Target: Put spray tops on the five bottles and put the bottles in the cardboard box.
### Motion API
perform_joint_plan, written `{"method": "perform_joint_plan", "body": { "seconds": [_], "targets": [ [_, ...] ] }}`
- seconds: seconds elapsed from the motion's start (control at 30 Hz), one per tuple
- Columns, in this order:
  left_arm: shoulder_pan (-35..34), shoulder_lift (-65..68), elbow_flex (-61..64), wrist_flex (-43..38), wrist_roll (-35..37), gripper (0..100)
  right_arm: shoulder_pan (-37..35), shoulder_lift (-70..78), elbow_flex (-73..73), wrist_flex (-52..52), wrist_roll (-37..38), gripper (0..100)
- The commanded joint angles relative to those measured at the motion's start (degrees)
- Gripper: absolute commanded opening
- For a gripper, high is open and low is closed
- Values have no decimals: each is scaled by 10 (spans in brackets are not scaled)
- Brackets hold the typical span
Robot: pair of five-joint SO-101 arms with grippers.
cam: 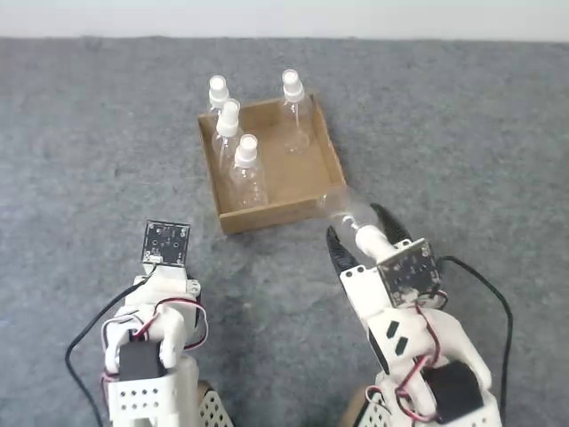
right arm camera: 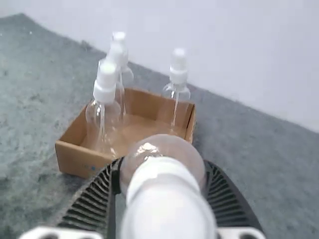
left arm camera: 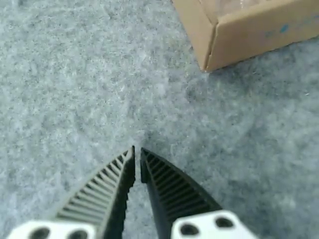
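The cardboard box [cam: 276, 213] sits mid-table with capped clear bottles standing in it: one near the front left [cam: 247, 169], one behind it [cam: 228, 124], one at the far right [cam: 294, 111]. Another capped bottle [cam: 217, 92] stands at the far left corner; whether it is inside the box I cannot tell. My right gripper [cam: 356, 222] is shut on a tilted fifth bottle [cam: 348, 212] over the box's front right corner, its white spray top [right arm camera: 167, 199] pointing back at the wrist. My left gripper [left arm camera: 137, 159] is shut and holds nothing, low over the carpet before the box [left arm camera: 249, 30].
Grey carpet covers the table. A pale wall runs along the far edge behind the box [right arm camera: 79, 154]. Open carpet lies to the left and right of the box and between the two arms.
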Motion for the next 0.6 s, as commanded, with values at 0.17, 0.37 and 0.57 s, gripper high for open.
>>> {"method": "perform_joint_plan", "body": {
  "seconds": [0.17,0.37,0.57],
  "targets": [
    [-2,-13,-7,2,-5,12,6,139,-154,-5,43,69],
    [-2,-13,-7,2,-5,12,5,282,-246,-5,41,69],
    [-2,-13,-7,2,-5,12,6,376,-303,-5,41,69]
  ]
}}
